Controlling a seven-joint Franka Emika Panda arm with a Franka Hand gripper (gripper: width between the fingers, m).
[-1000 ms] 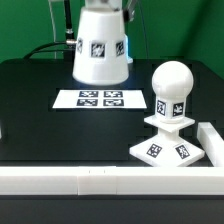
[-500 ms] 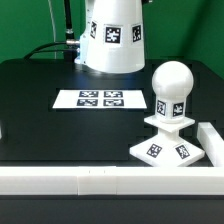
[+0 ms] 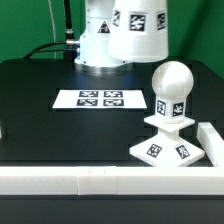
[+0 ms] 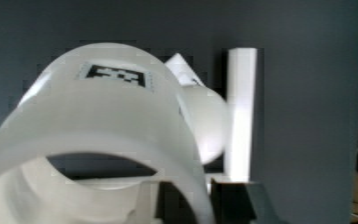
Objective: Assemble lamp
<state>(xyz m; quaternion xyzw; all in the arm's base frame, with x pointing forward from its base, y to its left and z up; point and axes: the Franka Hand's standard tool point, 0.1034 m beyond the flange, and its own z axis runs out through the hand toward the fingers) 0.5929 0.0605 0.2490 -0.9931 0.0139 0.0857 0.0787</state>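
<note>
The white tapered shade (image 3: pixel 138 28) hangs in the air at the top of the exterior view, above and a little to the exterior view's left of the bulb; its top is cut off by the frame. The round-headed bulb (image 3: pixel 172 90) stands upright on the square stepped base (image 3: pixel 165 150) at the exterior view's right. In the wrist view my gripper (image 4: pixel 201 200) is shut on the shade's wall, and the shade (image 4: pixel 105 130) fills much of the picture's left half. The bulb (image 4: pixel 208 118) shows partly behind it. My gripper is out of frame in the exterior view.
The marker board (image 3: pixel 100 98) lies flat mid-table. The arm's white pedestal (image 3: pixel 95 48) stands at the back with cables to its left. A white rail (image 3: pixel 100 181) runs along the front edge and a white wall (image 3: pixel 213 142) stands beside the base.
The shade has risen and moved to the exterior view's right, from over the marker board's far side to a spot close above the bulb. The bulb and base have not moved.
</note>
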